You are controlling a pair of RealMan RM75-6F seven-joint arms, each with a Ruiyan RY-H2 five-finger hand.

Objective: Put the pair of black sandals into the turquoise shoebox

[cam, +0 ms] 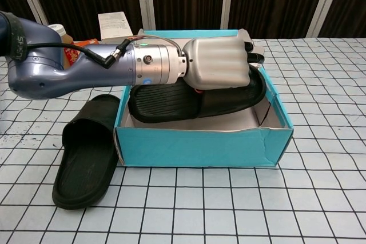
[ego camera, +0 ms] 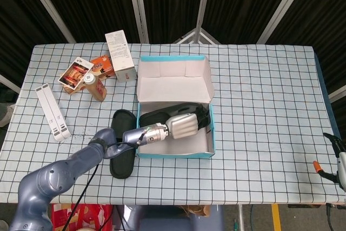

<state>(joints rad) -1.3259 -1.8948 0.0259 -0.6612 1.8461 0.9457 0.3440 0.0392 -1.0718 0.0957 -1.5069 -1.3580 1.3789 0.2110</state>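
The turquoise shoebox (ego camera: 177, 153) (cam: 200, 150) lies open at mid-table, its white lid (ego camera: 173, 82) raised at the back. My left hand (ego camera: 181, 126) (cam: 217, 64) grips one black sandal (ego camera: 157, 115) (cam: 171, 102) by its strap, sole forward, and holds it tilted inside the box. The other black sandal (ego camera: 122, 150) (cam: 86, 152) lies flat on the checked cloth just left of the box. My right hand shows only in part, with an orange tip, at the right edge of the head view.
At the back left stand a white carton (ego camera: 120, 55), an orange packet (ego camera: 101, 66), a brown bottle (ego camera: 94, 86) and a small picture box (ego camera: 75, 72). A white folded stand (ego camera: 52, 112) lies near the left edge.
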